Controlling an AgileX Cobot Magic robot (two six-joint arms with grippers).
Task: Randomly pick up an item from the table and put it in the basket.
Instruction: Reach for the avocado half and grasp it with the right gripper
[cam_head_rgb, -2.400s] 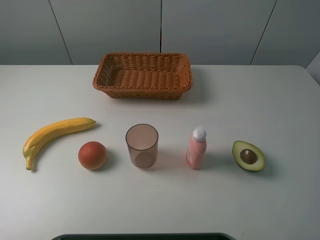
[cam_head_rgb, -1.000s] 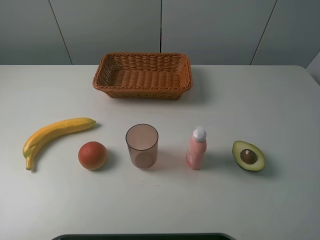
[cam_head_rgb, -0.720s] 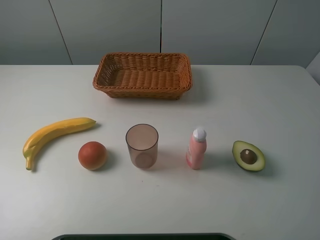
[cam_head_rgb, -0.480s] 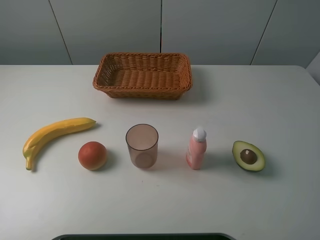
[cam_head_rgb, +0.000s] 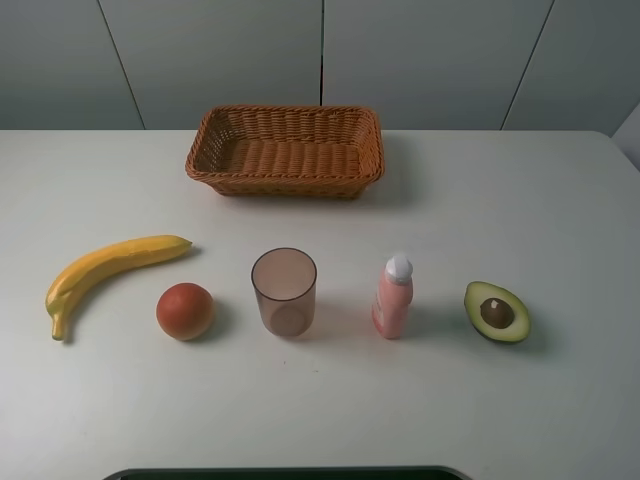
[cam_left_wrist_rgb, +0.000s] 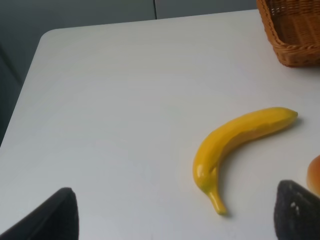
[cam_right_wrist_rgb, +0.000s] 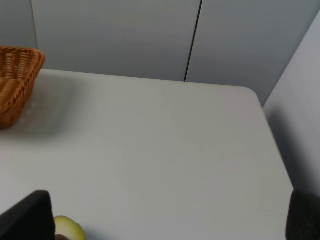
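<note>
Avocado half (cam_head_rgb: 497, 311) lies cut face up on the white table (cam_head_rgb: 520, 200) in the high view. It ends the right side of a near row: banana (cam_head_rgb: 110, 267), orange-red fruit (cam_head_rgb: 185, 311), translucent cup (cam_head_rgb: 284, 291), pink bottle (cam_head_rgb: 393, 297), then the avocado, each apart from its neighbour. The wicker basket (cam_head_rgb: 283, 183) sits farther back near the middle, well apart from the row.

In the left wrist view, the left gripper (cam_left_wrist_rgb: 175, 220) hangs above the table, its dark fingers (cam_left_wrist_rgb: 52, 220) spread wide with only tabletop between them. The banana lies beyond, a basket corner farther off, and the orange-red fruit's edge shows beside one fingertip.

In the right wrist view, the right gripper (cam_right_wrist_rgb: 165, 217) is likewise spread wide and holds nothing. A sliver of the avocado half shows just beside one finger; whether they touch I cannot tell.
</note>
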